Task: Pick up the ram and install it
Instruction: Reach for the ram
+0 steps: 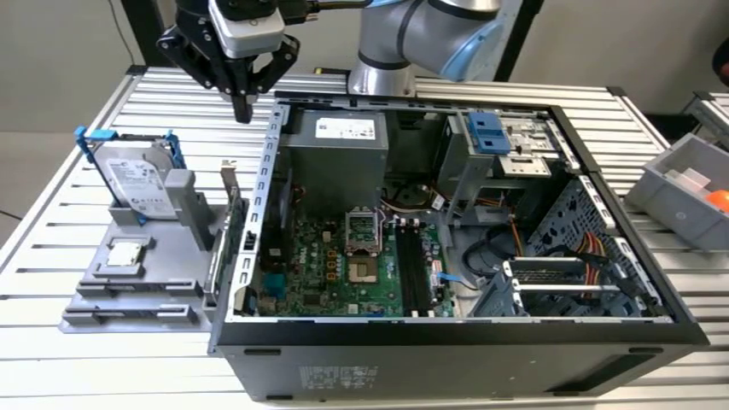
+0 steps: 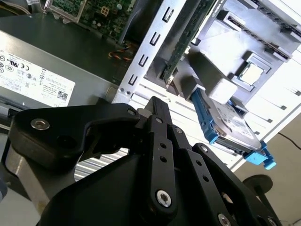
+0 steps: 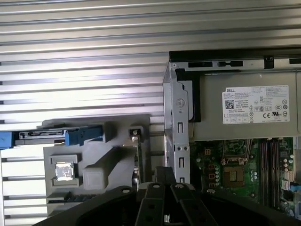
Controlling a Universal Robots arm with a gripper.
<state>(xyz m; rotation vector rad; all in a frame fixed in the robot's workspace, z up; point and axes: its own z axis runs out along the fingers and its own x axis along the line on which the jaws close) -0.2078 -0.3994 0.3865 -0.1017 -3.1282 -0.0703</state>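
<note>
My gripper hangs high over the slatted table, behind the grey parts fixture and just outside the open computer case on the exterior view's left. Its black fingers are shut together with nothing between them, as both wrist views also show. The ram is a thin dark strip standing on edge in the fixture's slot, in front of the processor chip. My gripper is well above it and apart from it. Long black memory slots lie on the green motherboard inside the case.
On the fixture stand a hard drive in a blue frame and a green card with a metal bracket, close to the case wall. A power supply fills the case's rear. A grey bin sits at the exterior view's right.
</note>
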